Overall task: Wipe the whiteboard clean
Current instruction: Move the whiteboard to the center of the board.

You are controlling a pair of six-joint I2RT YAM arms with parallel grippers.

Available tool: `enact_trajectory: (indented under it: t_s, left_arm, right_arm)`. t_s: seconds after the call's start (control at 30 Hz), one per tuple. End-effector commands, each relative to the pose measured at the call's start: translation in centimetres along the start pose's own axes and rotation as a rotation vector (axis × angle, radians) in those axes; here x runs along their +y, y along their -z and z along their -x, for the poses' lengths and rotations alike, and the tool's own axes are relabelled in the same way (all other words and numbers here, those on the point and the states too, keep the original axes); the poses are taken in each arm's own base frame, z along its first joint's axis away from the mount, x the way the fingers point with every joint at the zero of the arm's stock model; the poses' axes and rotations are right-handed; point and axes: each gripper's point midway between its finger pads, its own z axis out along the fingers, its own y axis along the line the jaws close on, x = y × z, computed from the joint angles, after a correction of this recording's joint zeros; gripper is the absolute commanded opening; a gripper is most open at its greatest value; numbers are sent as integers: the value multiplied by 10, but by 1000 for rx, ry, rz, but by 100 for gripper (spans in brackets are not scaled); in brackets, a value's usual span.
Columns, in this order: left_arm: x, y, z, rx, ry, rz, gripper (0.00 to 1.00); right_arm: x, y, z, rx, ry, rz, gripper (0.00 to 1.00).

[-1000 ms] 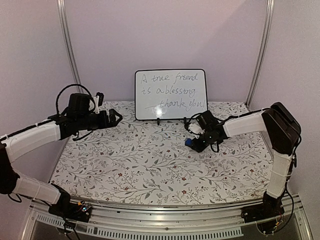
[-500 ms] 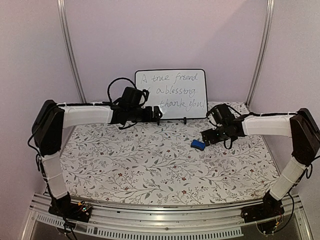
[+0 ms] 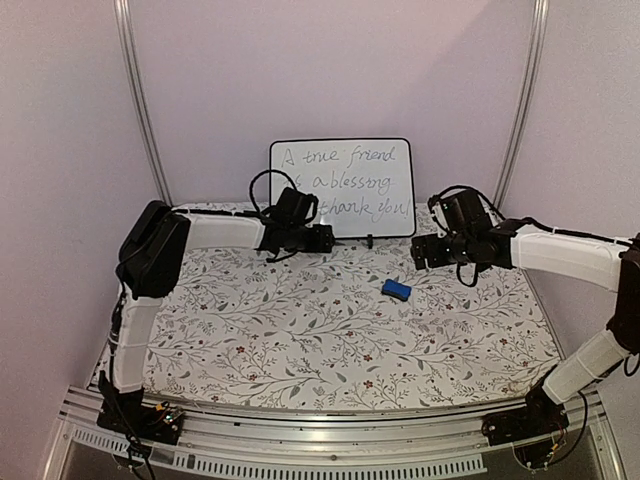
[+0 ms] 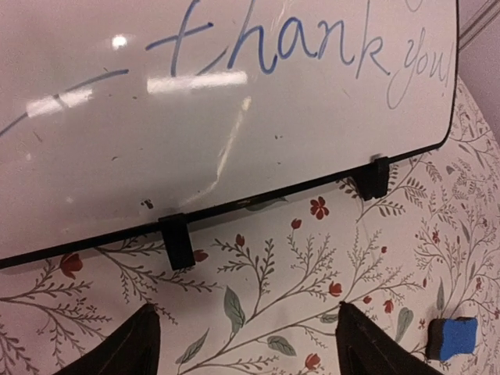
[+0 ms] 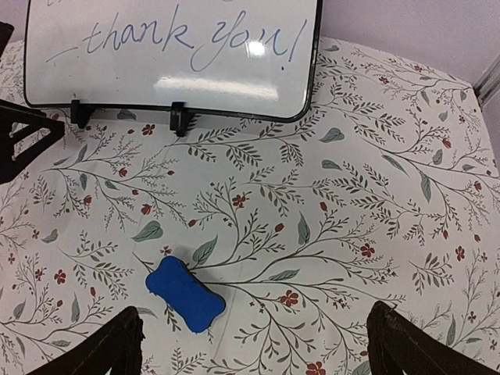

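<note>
The whiteboard (image 3: 345,185) stands upright at the back of the table on small black feet and bears blue handwriting. My left gripper (image 3: 325,238) hovers just in front of its lower left edge. In the left wrist view the gripper (image 4: 246,332) is open over the floral tablecloth, with the whiteboard (image 4: 234,117) close ahead. My right gripper (image 3: 418,252) is at the right, open and holding nothing. In the right wrist view the gripper (image 5: 256,332) stands wide, and a blue eraser (image 5: 185,294) lies flat on the cloth just inside its left finger. The whiteboard (image 5: 172,55) is farther back.
The blue eraser (image 3: 396,290) rests on the floral tablecloth (image 3: 300,330), front right of the board, and shows as well in the left wrist view's lower right corner (image 4: 453,336). Pale walls and metal posts (image 3: 140,100) enclose the back and sides.
My right gripper opened, left the blue eraser on the cloth and drew back to the right. My left arm swung right, up to the whiteboard's lower edge.
</note>
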Motion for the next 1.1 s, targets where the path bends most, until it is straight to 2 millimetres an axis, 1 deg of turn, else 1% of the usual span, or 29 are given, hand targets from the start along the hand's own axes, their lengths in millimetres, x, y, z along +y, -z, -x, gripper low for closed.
enact_trajectory:
  t_s: [0.0, 0.13, 0.3, 0.4, 0.47, 0.5, 0.53, 0.63, 0.67, 0.73, 0.8, 0.87, 0.93, 0.97, 1.0, 1.03, 1.07]
  left_arm:
    - [4, -14, 7, -15, -36, 61, 71]
    - [11, -31, 4, -2, -64, 110, 63]
    - [18, -39, 3, 6, -75, 154, 62]
    - [22, -41, -3, 22, -61, 172, 62]
    - [24, -42, -6, 27, -58, 181, 61]
    - [25, -43, -7, 27, -59, 181, 60]
    - [25, -44, -8, 29, -60, 182, 58]
    - [25, -48, -11, 38, -58, 175, 54]
    - [25, -50, -12, 39, -60, 172, 53]
    - [25, -52, -14, 42, -65, 169, 48]
    - [27, -55, -16, 49, -69, 175, 46]
    - [29, -56, -16, 51, -66, 177, 41]
    - [30, -56, -18, 53, -67, 177, 39]
    - [31, -57, -18, 54, -67, 180, 32]
    - [32, -57, -18, 54, -68, 180, 28]
    - [32, -57, -19, 55, -69, 180, 25]
    - [32, -57, -19, 56, -71, 179, 19]
  right_arm:
    - [4, 12, 22, -55, -72, 30, 98]
    - [14, 7, 33, -58, -115, 75, 99]
    - [25, 1, 43, -72, -155, 120, 98]
    - [32, -4, 51, -79, -164, 144, 98]
    - [39, -14, 53, -66, -163, 160, 97]
    - [43, -16, 57, -68, -166, 174, 97]
    - [47, -23, 57, -56, -167, 181, 97]
    - [55, -36, 65, -49, -186, 202, 96]
    - [56, -43, 64, -38, -193, 201, 95]
    - [58, -52, 69, -32, -207, 211, 92]
    - [61, -61, 73, -26, -220, 223, 89]
    - [63, -69, 77, -23, -230, 234, 83]
    - [67, -83, 75, -4, -229, 241, 79]
    - [69, -87, 76, -3, -228, 245, 76]
    - [71, -95, 73, 11, -225, 243, 74]
    - [73, -98, 76, 10, -224, 246, 72]
    - [74, -105, 73, 22, -220, 243, 71]
